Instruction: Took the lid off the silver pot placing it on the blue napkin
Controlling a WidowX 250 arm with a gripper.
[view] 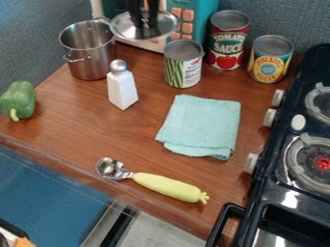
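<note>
Lid (126, 30): raised just beside the silver pot (91, 62), grasped by the tool (145, 25). Handling, judged: light, rigid, rim probably slippery, opaque metal centre not breakable. Best hold: central knob, pinched squarely. Knob mostly hidden behind the fingers; arm cut off at top edge; rim-to-pot clearance unclear.

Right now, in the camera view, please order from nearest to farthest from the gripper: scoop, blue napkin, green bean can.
1. Green bean can, just below the gripper in the view
2. Blue napkin, right of centre
3. Scoop, lower part
</note>
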